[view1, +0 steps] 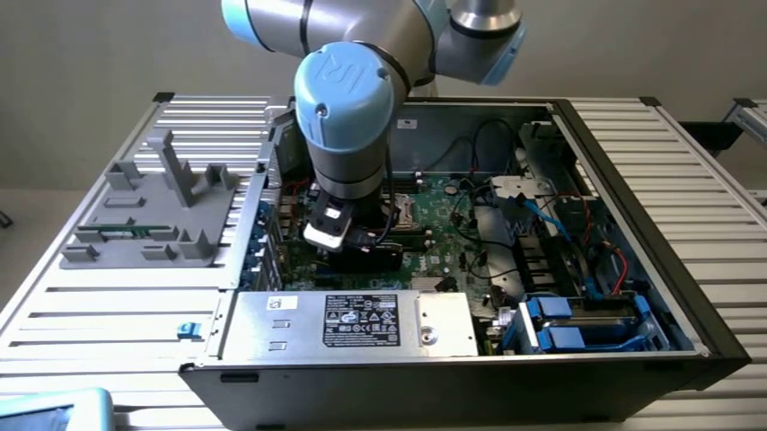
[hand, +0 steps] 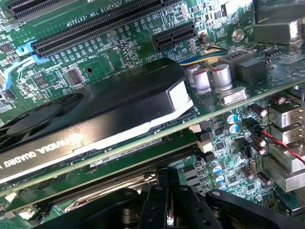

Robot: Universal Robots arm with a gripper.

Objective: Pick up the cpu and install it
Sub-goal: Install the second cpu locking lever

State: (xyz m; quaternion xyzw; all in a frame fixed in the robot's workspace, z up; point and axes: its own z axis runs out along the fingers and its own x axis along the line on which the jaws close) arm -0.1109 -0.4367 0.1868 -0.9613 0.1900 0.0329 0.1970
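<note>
Gripper: the gripper (hand: 167, 180) sits low inside the computer case (view1: 480, 395), just over the motherboard (hand: 119, 52) and beside the graphics card (hand: 119, 100).
Jaws: clenched together, with nothing seen between them.
Cpu location: you cannot tell where the cpu lies (it may be hidden under the arm).
Cpu handling: expect a light, stiff, flat part with a slick metal top and a fragile underside.
Hold point: take it by two opposite rim edges, and never press on the contact face.
</note>
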